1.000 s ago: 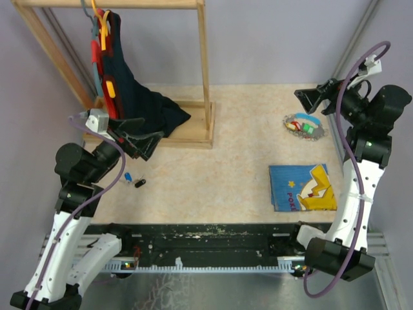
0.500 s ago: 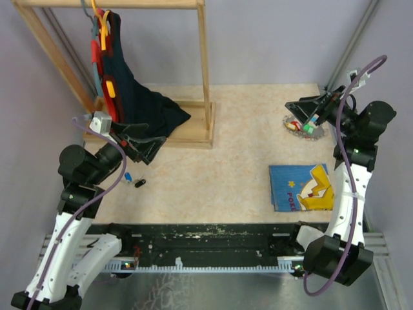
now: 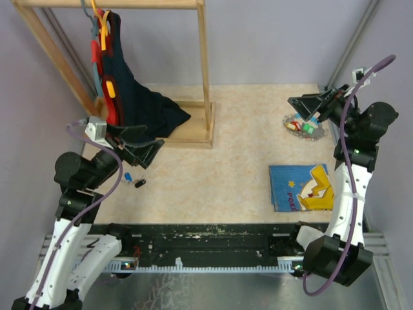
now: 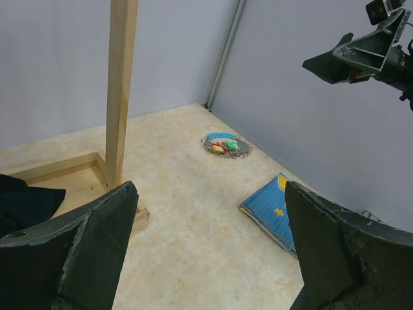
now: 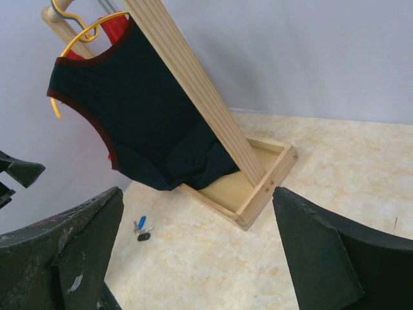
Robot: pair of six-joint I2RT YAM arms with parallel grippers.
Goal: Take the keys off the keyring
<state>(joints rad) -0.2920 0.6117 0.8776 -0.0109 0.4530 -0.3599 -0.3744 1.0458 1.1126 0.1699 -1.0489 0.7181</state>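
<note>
Both jaws are standing wide apart, nothing in either. Right gripper [image 3: 303,110] is hovering near a grey ring of coloured pieces, well clear of the keys. They're lying bunched on the keyring [image 3: 290,123] on the left of the desk [image 3: 239,148], just in front of the wooden rack. Right wrist cam is pointing across the desk, so it is showing the bunch.

Left gripper [image 3: 153,143] is hanging well apart on the left, beside the wooden rack [image 3: 205,71] with the dark garment [image 3: 142,100]. The bunch's small blue-headed piece [image 3: 129,176] and black bit [image 3: 140,183] are lying near it. Possibly a key already off, not certain.

My read: both are waiting open because working a key off a ring is a two-grip job. Risk: the bunch is tiny against the jaws, so they may end up grabbing strap instead of key.
</note>
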